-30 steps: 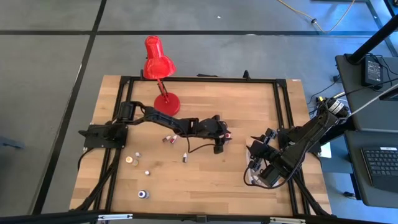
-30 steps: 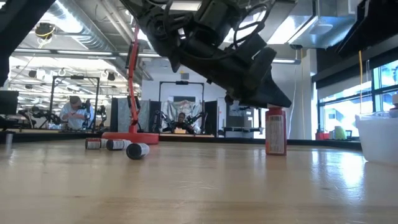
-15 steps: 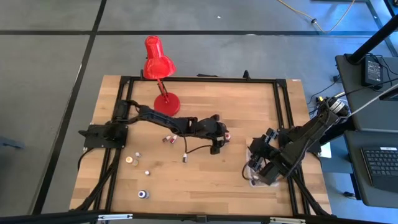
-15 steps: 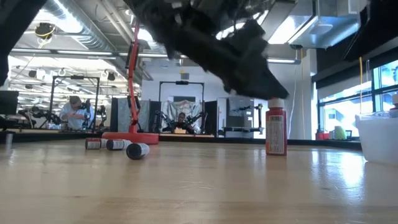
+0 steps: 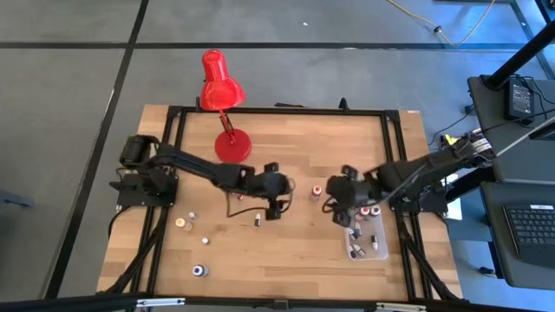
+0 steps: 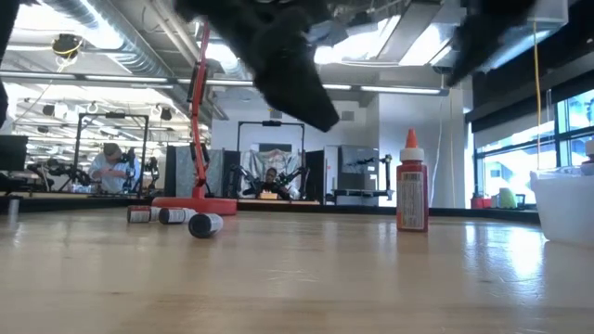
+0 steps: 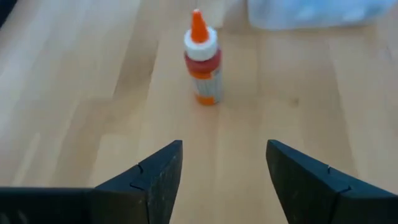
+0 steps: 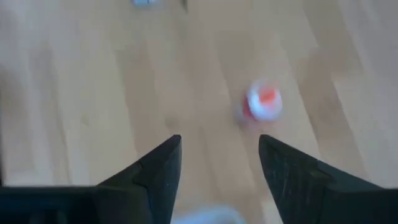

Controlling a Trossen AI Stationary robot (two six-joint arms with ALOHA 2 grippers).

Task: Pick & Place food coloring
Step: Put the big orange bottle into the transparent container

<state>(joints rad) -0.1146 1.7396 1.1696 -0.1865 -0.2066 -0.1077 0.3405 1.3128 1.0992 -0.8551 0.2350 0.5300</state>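
Wooden tabletop [image 5: 286, 251] held an upright red bottle [image 5: 316, 191] standing free between the empty, open left gripper [image 5: 279, 206] and open right gripper [image 5: 340, 215], either of which might topple it.

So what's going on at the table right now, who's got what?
Neither arm holds anything. The left gripper is open and empty, with an upright red food coloring bottle standing free on the wood ahead of it. The right gripper is open too, above the table near that same bottle. The clear tub on the right side already holds several bottles, and a few more bottles lie scattered on the left. The red lamp stands at the back.
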